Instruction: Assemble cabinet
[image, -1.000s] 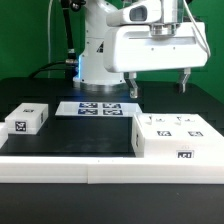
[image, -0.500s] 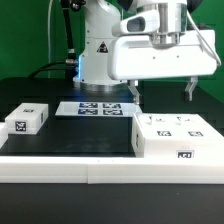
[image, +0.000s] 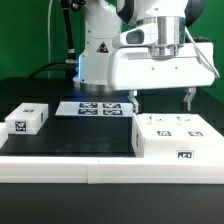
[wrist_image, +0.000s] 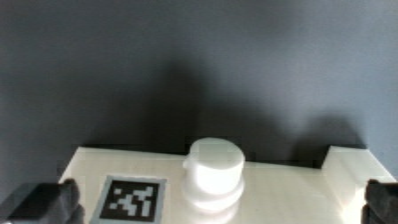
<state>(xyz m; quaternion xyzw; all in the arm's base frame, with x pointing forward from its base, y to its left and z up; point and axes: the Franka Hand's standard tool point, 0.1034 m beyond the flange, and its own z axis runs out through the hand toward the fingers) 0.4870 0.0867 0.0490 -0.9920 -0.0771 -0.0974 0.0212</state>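
The cabinet body (image: 177, 137) is a big white box with black-and-white tags, on the exterior view's right by the front rail. My gripper (image: 164, 101) hangs open just above its back edge, fingers spread wide, holding nothing. In the wrist view the box's top (wrist_image: 267, 190) fills the lower part, with a tag (wrist_image: 128, 198) and a rounded white peg (wrist_image: 215, 170) between my two dark fingertips (wrist_image: 39, 204). A smaller white tagged block (image: 26, 119) lies at the exterior view's left.
The marker board (image: 96, 108) lies flat at the back middle, before the white robot base (image: 98, 55). A long white rail (image: 60, 166) edges the table's front. Black tabletop lies between the small block and the box.
My gripper has moved down toward the cabinet body. Its fingers stay open. The parts have not moved.
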